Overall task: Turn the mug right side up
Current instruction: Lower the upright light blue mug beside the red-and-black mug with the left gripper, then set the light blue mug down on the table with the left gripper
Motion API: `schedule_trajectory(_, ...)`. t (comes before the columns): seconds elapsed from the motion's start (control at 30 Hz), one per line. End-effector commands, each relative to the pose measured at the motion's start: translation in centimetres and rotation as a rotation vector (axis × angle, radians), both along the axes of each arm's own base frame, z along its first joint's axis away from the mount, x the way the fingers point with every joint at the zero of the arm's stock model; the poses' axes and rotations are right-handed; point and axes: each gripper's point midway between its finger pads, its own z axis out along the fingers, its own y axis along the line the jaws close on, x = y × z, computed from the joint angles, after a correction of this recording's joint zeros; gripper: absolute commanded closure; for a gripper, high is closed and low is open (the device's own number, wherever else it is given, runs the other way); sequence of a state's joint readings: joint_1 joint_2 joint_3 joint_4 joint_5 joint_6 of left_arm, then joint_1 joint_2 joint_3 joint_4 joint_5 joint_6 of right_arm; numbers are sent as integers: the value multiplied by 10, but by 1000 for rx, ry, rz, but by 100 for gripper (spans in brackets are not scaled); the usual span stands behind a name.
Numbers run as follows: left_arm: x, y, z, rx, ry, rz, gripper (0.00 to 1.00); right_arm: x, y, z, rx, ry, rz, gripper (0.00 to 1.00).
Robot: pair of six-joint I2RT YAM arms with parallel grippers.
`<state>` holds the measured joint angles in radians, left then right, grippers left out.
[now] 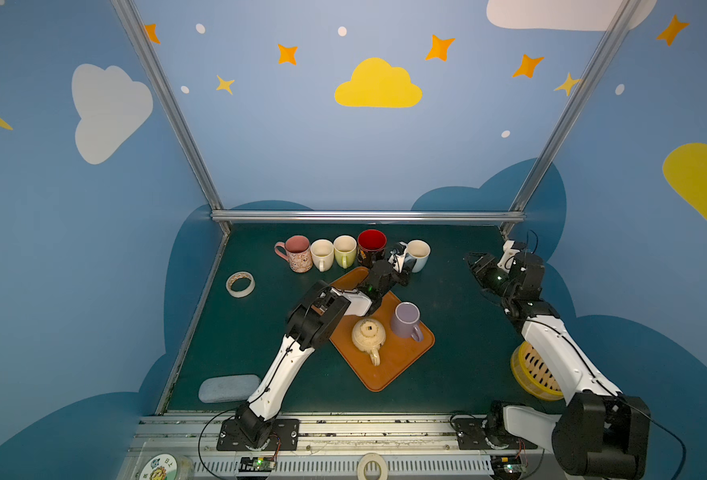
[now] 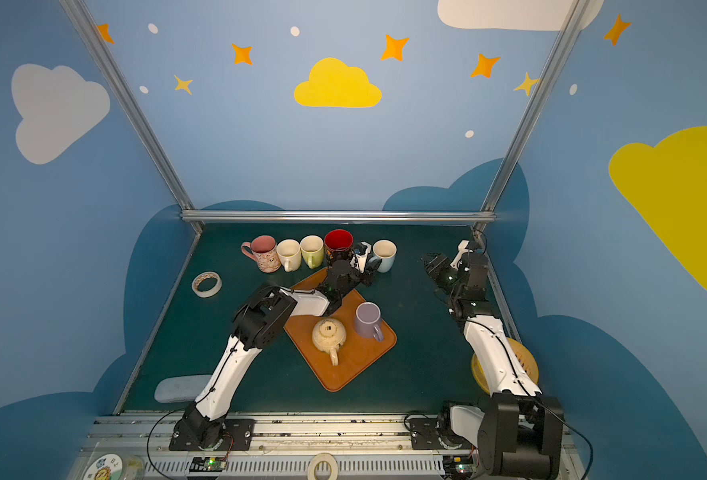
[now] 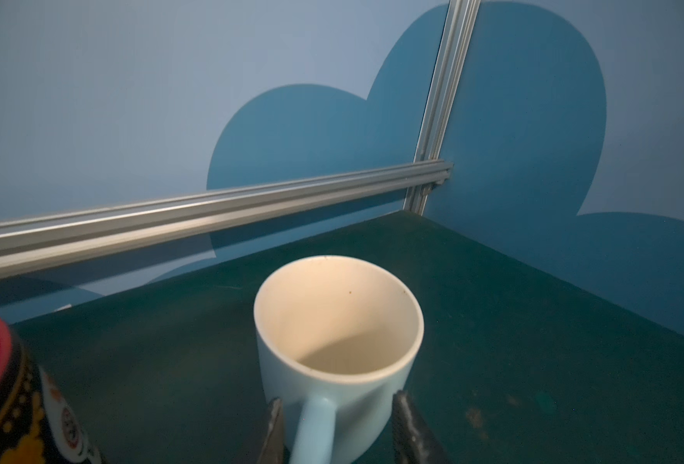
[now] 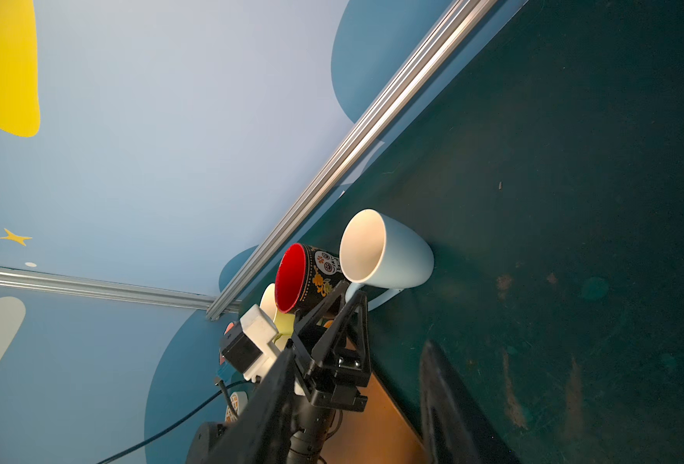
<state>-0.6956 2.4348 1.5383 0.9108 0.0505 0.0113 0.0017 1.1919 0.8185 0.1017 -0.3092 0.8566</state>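
Wrist view alone shows left claw (image 3: 338,401) apparently straddling mug (image 3: 336,321) handle.

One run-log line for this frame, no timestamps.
left tool: open, straddling blue mug handle | blue mug: upright | right tool: aside, empty | tray: cream mug, purple mug upside down

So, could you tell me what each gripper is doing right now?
Left gripper: open around the handle of the light blue mug.
Right gripper: open, empty.
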Motion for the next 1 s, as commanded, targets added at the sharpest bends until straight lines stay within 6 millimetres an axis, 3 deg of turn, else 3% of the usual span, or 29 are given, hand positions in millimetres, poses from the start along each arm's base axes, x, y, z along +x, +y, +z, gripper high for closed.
schedule_trajectory(0.0,-3,-1,9,3,10,-36,57,-1,2,-1,1,-10,12,55)
schedule_trajectory(0.13,-4,3,7,0,23,-47,58,-2,1,0,-2,-13,9,55)
schedule_trajectory(0.27,-3,5,6,10,38,-59,70,-2,1,-1,-1,-12,8,55)
schedule_trajectory(0.7,1,2,11,29,37,-79,70,-2,1,-3,-2,-10,5,55)
schedule_trajectory(0.97,3,2,9,36,41,-77,80,-4,1,-2,-9,-13,5,55)
